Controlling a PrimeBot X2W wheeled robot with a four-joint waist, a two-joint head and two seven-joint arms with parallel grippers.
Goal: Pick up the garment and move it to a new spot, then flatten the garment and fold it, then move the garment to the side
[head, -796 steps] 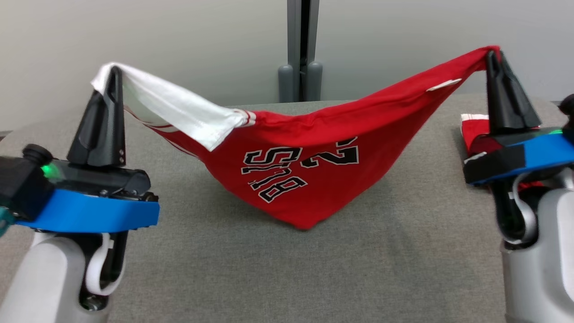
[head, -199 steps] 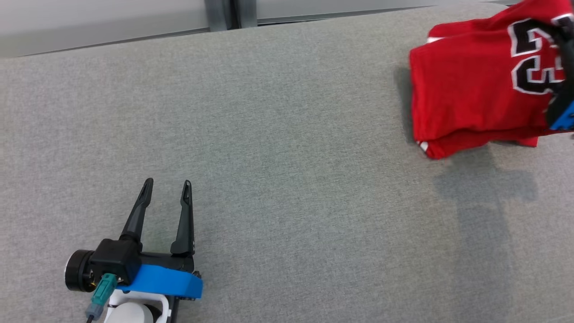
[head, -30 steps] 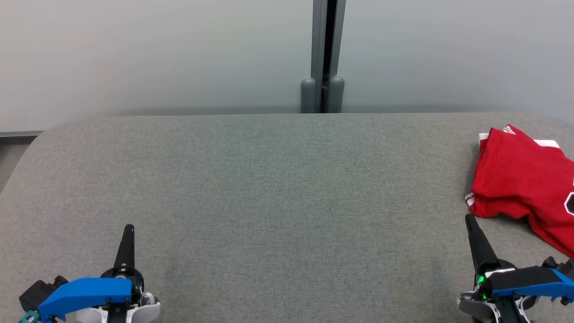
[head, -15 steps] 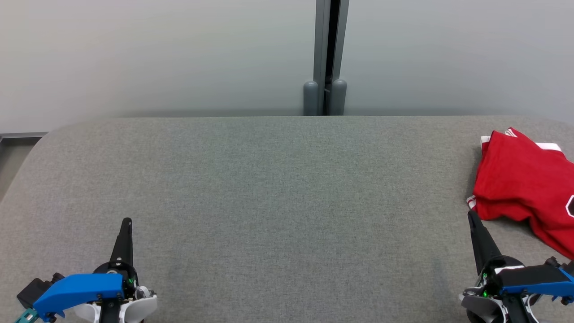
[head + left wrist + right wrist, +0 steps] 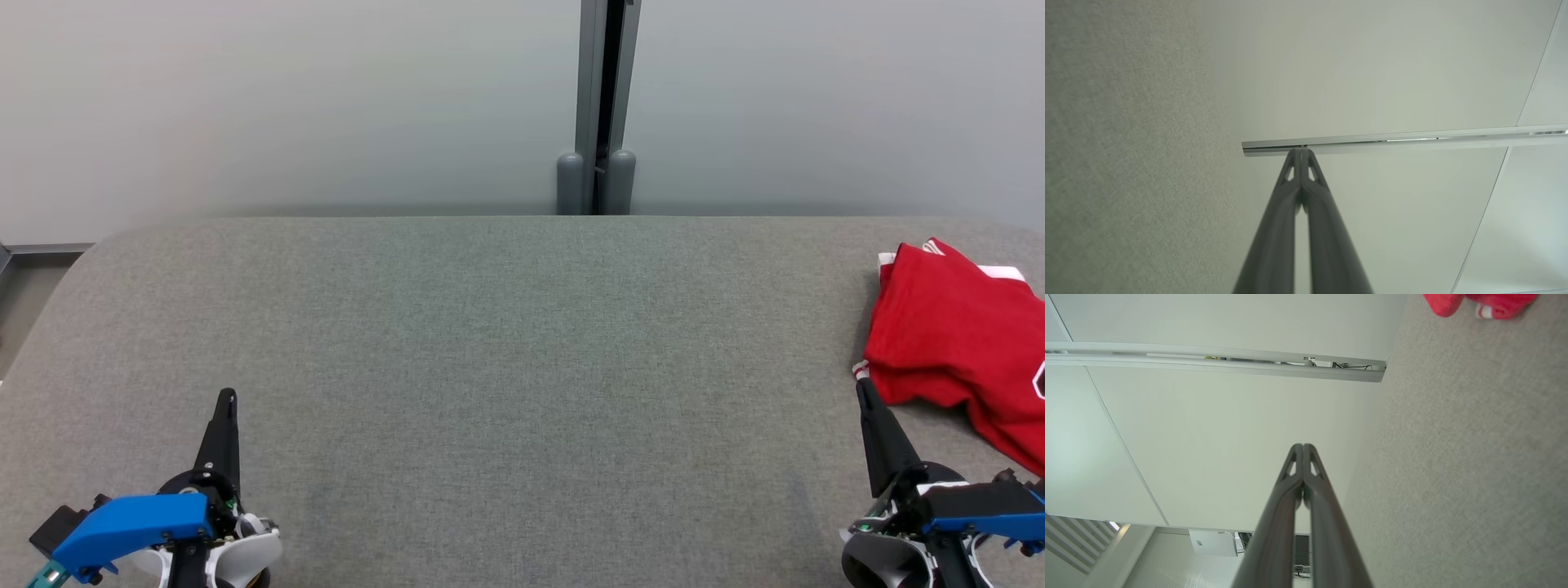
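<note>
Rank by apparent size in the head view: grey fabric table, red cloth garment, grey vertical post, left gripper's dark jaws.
1. Grey fabric table
2. Red cloth garment, cut by the frame
3. Grey vertical post
4. Dark jaws of the left gripper

The table (image 5: 506, 367) gives a broad free stretch of flat grey cloth from the left gripper (image 5: 228, 398) across to the right gripper (image 5: 862, 387) and back to its far edge. There the wall (image 5: 286, 98) and a post (image 5: 600, 106) stand close behind and bar reach beyond. At the far right the garment (image 5: 947, 343) lies as a low lump just beside the right gripper's tip, narrowing passage on that side.
</note>
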